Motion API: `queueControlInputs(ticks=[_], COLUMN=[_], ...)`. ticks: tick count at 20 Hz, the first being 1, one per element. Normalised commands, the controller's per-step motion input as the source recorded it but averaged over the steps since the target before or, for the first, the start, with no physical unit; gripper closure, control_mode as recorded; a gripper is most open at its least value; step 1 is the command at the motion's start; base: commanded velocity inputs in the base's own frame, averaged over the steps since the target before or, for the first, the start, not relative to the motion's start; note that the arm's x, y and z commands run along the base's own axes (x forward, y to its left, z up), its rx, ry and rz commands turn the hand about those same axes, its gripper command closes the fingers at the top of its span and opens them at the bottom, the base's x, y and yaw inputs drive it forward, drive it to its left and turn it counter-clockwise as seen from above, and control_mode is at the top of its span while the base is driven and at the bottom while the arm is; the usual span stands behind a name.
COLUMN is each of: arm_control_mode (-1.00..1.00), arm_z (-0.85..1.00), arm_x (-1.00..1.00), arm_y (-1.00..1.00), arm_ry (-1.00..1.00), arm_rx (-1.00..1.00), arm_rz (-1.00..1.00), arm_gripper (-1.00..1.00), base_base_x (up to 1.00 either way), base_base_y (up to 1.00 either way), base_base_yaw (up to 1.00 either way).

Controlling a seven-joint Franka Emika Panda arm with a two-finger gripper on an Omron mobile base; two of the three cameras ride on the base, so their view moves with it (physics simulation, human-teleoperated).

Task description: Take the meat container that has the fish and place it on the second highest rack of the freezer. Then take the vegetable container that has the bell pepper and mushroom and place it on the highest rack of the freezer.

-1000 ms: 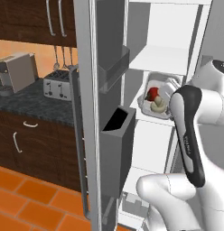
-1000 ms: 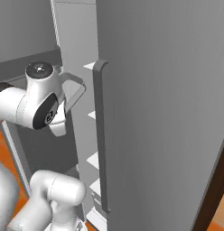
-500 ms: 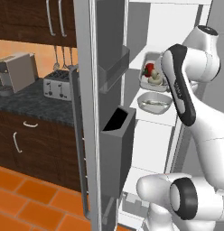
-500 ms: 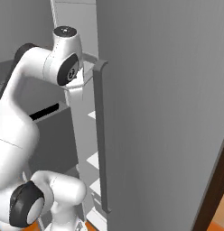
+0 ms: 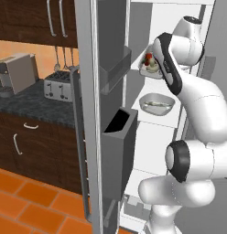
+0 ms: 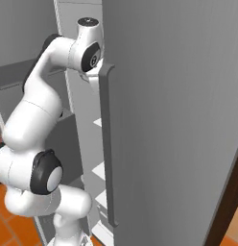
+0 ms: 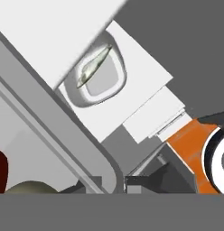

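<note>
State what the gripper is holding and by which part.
The gripper is shut on the rim of the vegetable container, which holds the pepper and mushroom.

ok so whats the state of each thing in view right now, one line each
freezer: left door swung open
fish container: sitting on a freezer shelf, below the vegetable container, not held
fish: lying in its container
vegetable container: up at the shelf above, rim pinched by the hand
bell pepper: in the vegetable container
mushroom: beside the pepper
hand: shut on the container rim
</note>
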Motion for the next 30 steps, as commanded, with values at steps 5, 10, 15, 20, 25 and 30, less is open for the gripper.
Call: queueControlInputs(ticks=[5, 10, 15, 20, 25, 30], arm_control_mode=[-1.00, -1.00, -1.00, -1.00, -1.00, -1.00], arm_z=[0.02, 0.03, -0.04, -0.27, -0.29, -0.15], arm_x=[0.88, 0.83, 0.86, 0.46, -0.12, -0.40], arm_y=[-0.06, -0.31, -0.27, -0.12, 0.02, 0.32], arm_ry=[-0.10, -0.02, 0.04, 0.06, -0.13, -0.39], arm_rx=[0.00, 0.00, 0.00, -0.01, -0.03, -0.10], arm_rz=[-0.09, -0.07, -0.08, -0.01, 0.00, 0.00], arm_gripper=[1.00, 1.00, 1.00, -1.00, -1.00, -1.00], base_base_x=[0.00, 0.00, 0.00, 0.00, 0.00, 0.00], base_base_y=[0.00, 0.00, 0.00, 0.00, 0.00, 0.00], base_base_yaw=[0.00, 0.00, 0.00, 0.00, 0.00, 0.00])
